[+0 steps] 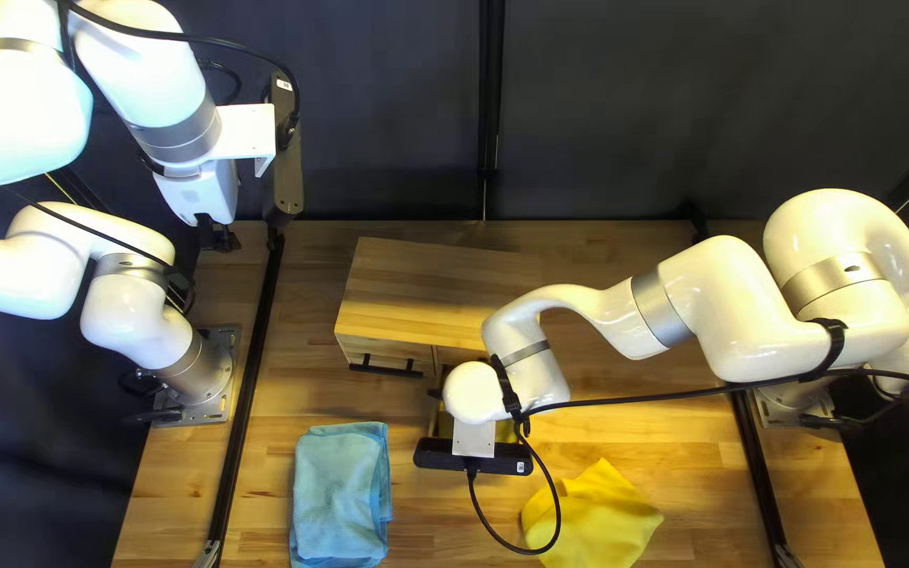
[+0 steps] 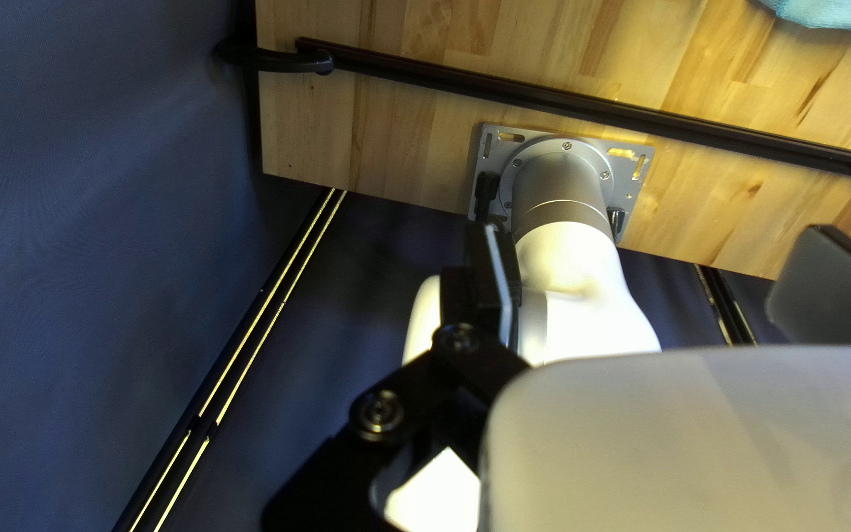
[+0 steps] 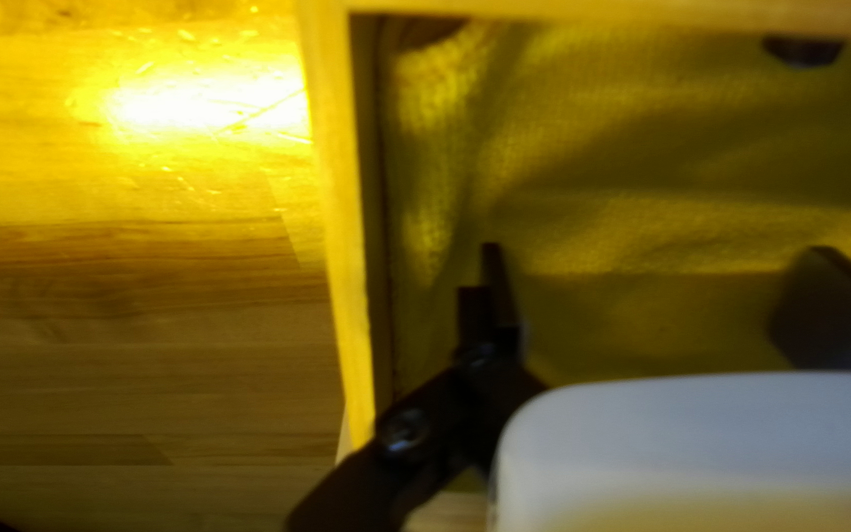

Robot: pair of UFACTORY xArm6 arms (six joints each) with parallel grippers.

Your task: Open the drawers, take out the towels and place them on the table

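A wooden drawer cabinet (image 1: 431, 292) stands mid-table. Its left drawer, with a black handle (image 1: 382, 368), is shut. My right arm's wrist (image 1: 474, 390) reaches down into the open right drawer and hides most of it. In the right wrist view my right gripper (image 3: 662, 288) is inside the drawer wall (image 3: 337, 222), its fingers wide apart on a yellow towel (image 3: 617, 185). A blue towel (image 1: 342, 493) and another yellow towel (image 1: 592, 517) lie on the table in front. My left gripper (image 2: 662, 281) hangs open and empty above its own arm's base plate (image 2: 496, 144).
Black rails run along the table at the left (image 1: 253, 379) and the right (image 1: 754, 465). A black cable (image 1: 502, 528) loops from the right wrist over the table beside the yellow towel. The right arm's base (image 1: 802, 406) stands at the right edge.
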